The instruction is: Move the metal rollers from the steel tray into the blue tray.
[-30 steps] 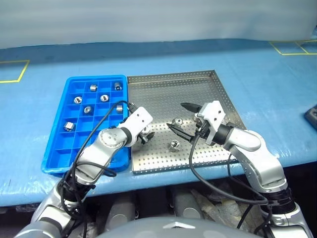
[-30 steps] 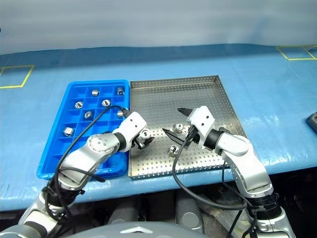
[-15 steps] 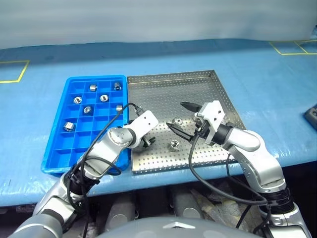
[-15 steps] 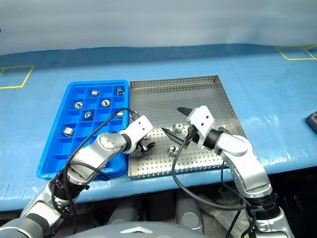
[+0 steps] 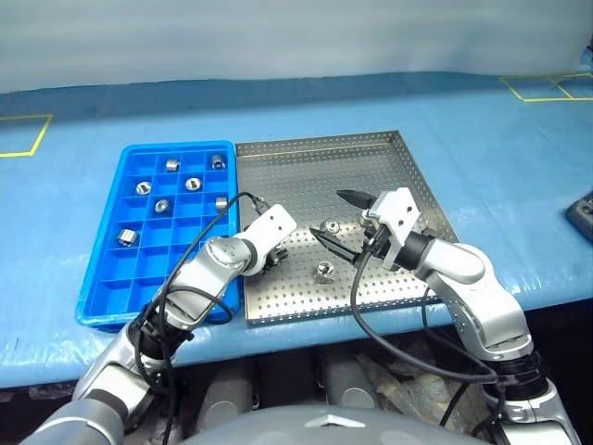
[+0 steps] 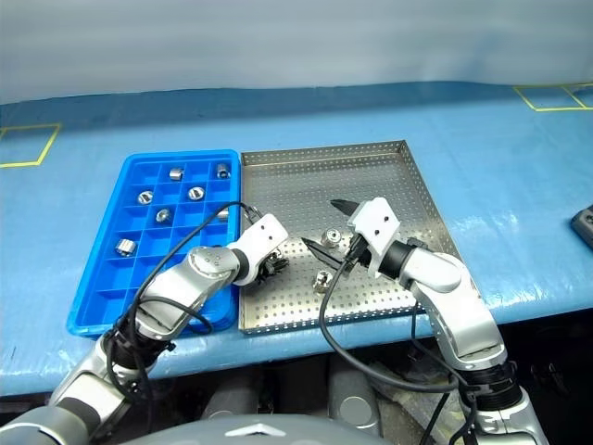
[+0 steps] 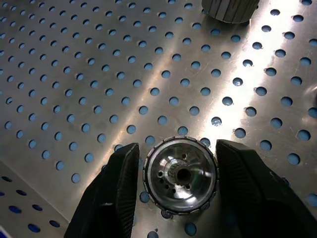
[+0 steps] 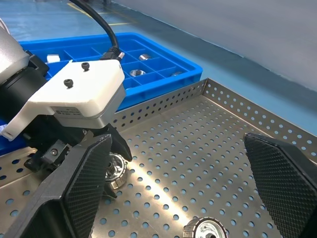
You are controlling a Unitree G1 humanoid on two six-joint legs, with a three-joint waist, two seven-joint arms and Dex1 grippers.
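The steel tray (image 5: 371, 167) lies at the middle of the table, with the blue tray (image 5: 176, 146) against its left side. My left gripper (image 5: 271, 263) points down at the steel tray's near left part. Its fingers (image 7: 116, 188) are closing around a metal roller (image 7: 181, 173) that rests on the perforated floor. Two more rollers lie loose in the steel tray, one (image 5: 330, 225) farther back and one (image 5: 323, 273) nearer. My right gripper (image 5: 329, 215) hovers open high above the steel tray. Several rollers (image 5: 161, 206) sit in the blue tray's compartments.
A dark object (image 5: 582, 215) lies at the table's right edge. Yellow tape marks (image 5: 28, 134) sit at the far left and far right. The steel tray's near rim runs close to the table's front edge.
My left gripper's fingers are closing in from wide open onto the roller on the steel tray. The right arm has not moved.
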